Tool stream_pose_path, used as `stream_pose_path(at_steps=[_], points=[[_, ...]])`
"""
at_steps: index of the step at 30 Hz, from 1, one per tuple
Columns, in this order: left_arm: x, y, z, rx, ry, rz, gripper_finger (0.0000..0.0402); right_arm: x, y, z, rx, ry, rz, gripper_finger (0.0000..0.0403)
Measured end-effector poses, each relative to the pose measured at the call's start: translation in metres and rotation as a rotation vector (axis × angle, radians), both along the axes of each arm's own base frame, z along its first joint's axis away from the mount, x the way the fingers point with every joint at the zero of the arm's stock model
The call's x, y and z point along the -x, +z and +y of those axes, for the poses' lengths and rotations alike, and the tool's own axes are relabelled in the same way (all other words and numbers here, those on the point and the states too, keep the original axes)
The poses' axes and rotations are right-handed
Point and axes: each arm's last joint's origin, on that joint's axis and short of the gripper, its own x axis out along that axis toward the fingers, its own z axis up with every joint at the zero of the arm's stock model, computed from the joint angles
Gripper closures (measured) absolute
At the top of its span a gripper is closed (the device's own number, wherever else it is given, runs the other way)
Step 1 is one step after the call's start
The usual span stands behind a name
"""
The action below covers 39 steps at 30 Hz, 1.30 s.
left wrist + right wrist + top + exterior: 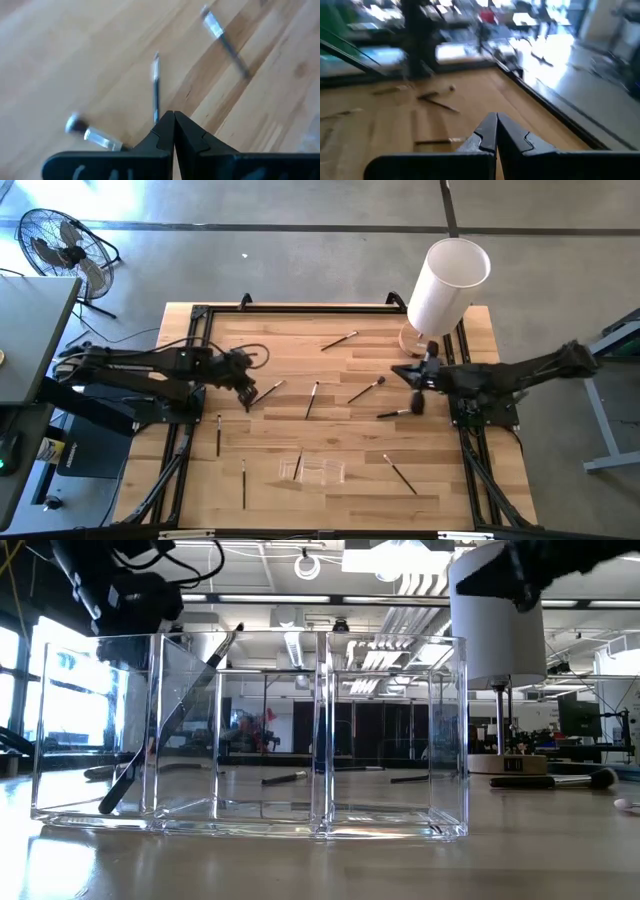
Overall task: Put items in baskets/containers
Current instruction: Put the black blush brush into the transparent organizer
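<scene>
Left arm reaches in flat from 9 o'clock, wrist bent down near table centre-left; left gripper [246, 392] has its dark fingers pressed tip to tip, clenched on nothing, nose well above the butcher-block table [300, 500], with a thin brush [155, 92] lying right ahead of the tips and not touching. Right arm comes in from 3 o'clock, stretched level, right gripper [418, 380] likewise clamped shut and empty, sitting beside the white cylinder [446, 280] on its round wooden base at about 1 o'clock. Table is pale wood planks in a black metal frame. Brushes are thin sticks, dark handles with silver ferrules, scattered loose: one at 12 o'clock [339, 340], three across the middle, e.g. [312, 399] and [366, 389], a fat dark one [398, 413] under the right gripper, two at 8 o'clock [218, 434], one at 5 o'clock [400, 473]. Clear holder [312, 470] sits at 6 o'clock, hard see-through plastic, boxy, split into compartments; low view shows one dark brush [170, 720] leaning tilted in its left-hand compartment
</scene>
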Motion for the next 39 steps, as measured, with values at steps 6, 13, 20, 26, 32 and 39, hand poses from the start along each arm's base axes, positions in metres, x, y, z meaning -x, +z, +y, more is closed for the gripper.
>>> stream_pose_path(at_steps=[6,13,20,26,32,39], points=[[0.008,0.01,0.01,-0.069,-0.049,-0.064,0.0402,-0.063,0.031,0.002,-0.294,-0.374,0.159,0.0402],[0.006,0.01,0.014,-0.077,-0.231,-0.08,0.0401,-0.097,0.012,-0.005,-0.85,-0.851,0.308,0.0402],[0.005,0.01,0.011,-0.096,-0.38,-0.08,0.0401,-0.095,-0.034,0.01,-1.166,-1.139,0.435,0.0387],[0.005,0.01,0.011,-0.125,-0.416,-0.074,0.0401,-0.075,-0.063,0.017,-1.32,-1.3,0.546,0.0338],[0.005,0.01,0.011,-0.146,-0.441,-0.069,0.0401,-0.055,-0.084,0.015,-1.384,-1.455,0.597,0.0294],[0.005,0.01,0.011,-0.159,-0.457,-0.064,0.0401,-0.046,-0.108,0.0,-1.453,-1.537,0.558,0.0285]])
